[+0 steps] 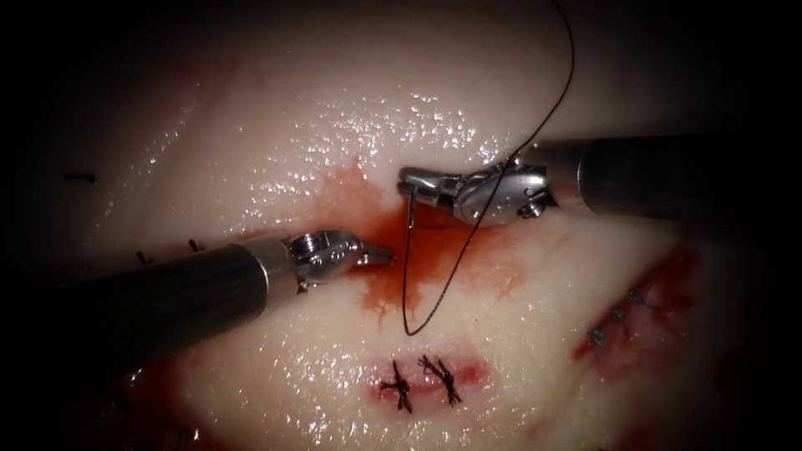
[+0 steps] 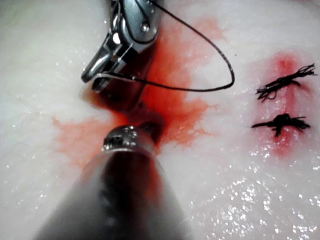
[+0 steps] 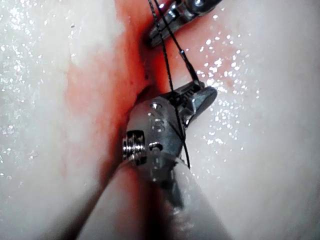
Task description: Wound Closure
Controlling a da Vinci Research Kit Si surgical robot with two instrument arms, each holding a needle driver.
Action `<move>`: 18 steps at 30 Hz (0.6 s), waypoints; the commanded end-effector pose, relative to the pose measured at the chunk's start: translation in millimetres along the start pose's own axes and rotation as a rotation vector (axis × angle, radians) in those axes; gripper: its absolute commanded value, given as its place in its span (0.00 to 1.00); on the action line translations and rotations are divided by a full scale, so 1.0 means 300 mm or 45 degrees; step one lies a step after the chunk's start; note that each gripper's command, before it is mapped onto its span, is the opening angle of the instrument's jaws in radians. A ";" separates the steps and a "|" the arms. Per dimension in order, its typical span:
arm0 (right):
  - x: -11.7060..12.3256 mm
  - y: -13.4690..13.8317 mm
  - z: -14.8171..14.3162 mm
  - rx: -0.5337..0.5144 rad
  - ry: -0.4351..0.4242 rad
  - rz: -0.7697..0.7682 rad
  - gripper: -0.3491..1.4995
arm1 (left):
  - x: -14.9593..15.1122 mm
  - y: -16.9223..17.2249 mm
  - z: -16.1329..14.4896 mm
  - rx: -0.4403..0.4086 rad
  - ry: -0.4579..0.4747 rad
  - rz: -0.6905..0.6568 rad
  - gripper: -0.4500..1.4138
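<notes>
The needle (image 1: 411, 209) is gripped near its tail by the right tool (image 1: 415, 185) above the cut (image 1: 426, 242), the empty left tool (image 1: 380, 254) being closed, and slack thread (image 1: 434, 309) draped over the right tool's wrist could be snagged.

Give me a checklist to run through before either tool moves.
1. Right tool grips the needle: ok, jaws shut near one end of what seems its curve.
2. Needle out of the tissue: ok, it hangs over the red fluid.
3. Left tool free: ok, jaws shut, holding nothing.
4. Thread clear of the tools: not ok, it lies across the right tool's wrist.
5. Which end of the needle is held: cannot tell.
</notes>
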State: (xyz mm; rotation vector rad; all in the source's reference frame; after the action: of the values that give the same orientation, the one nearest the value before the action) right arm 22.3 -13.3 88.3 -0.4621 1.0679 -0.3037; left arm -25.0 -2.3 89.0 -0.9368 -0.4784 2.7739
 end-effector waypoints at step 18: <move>-0.0014 -0.0093 0.0014 0.145 -0.027 0.121 0.00 | 0.000 -0.001 0.001 0.008 -0.005 0.002 0.09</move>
State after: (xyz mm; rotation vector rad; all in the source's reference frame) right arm 21.7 -15.3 89.8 -0.3104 1.0365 -0.2735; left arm -24.7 -2.1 88.8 -0.9291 -0.4690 2.7770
